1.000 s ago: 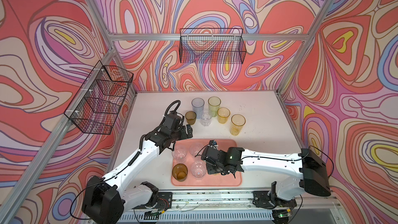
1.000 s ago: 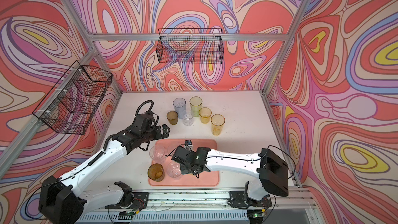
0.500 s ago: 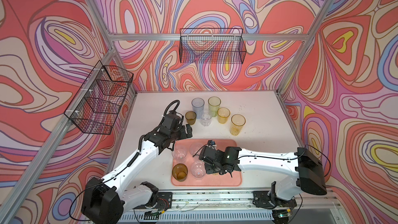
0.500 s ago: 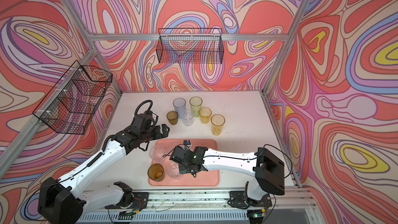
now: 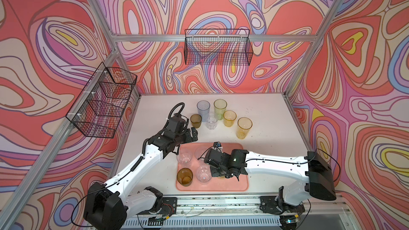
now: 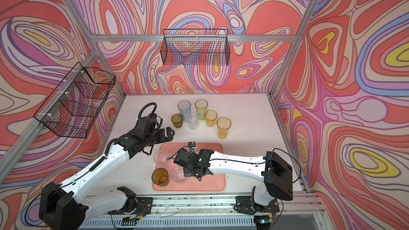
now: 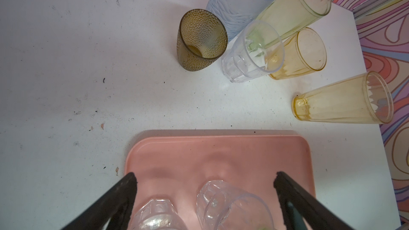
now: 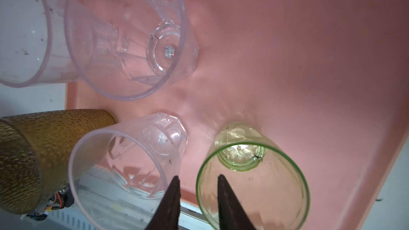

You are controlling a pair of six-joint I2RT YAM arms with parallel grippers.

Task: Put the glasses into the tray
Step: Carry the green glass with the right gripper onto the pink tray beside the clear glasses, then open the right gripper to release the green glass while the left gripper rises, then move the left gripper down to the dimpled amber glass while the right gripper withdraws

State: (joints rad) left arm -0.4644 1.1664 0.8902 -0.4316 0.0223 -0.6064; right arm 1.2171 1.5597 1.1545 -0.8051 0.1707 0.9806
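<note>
Tray (image 5: 234,188): salmon-pink, at the near edge of the table, with five of the eleven glasses upright in it.
Near row: brown glass (image 5: 184,176), clear glass (image 5: 203,173) and green glass (image 8: 254,186) stand side by side. The green one is almost hidden under the arm in both top views.
Right gripper (image 8: 198,179): low over the tray. The jaws are parted a little and straddle the green glass's rim, one finger inside and one outside, with a gap showing on each side of the wall. It holds nothing.
Far row: second clear glass (image 5: 184,156) at the tray's left rim, third clear glass (image 8: 132,29) beside it.
Left gripper (image 5: 192,134): above the tray's far left corner, jaws fully spread, empty, facing the table group.
Table group: six glasses beyond the tray: tall yellow (image 5: 244,127), table brown (image 5: 196,121), faceted clear (image 5: 211,122), short yellow-orange (image 5: 229,118), pale blue (image 5: 203,107), yellow-green (image 5: 220,107).
Step in hand: judged to be the release of the green glass.
Next move: lift the right gripper straight up, so the inner finger clears the rim without tipping the green glass or nudging the clear glass. The left gripper then likely reaches for the table brown.
Change: one second earlier the right jaws were closed; now they are parted. The right wrist has shifted slightly toward the clear glass. The left gripper and table group are unchanged.
</note>
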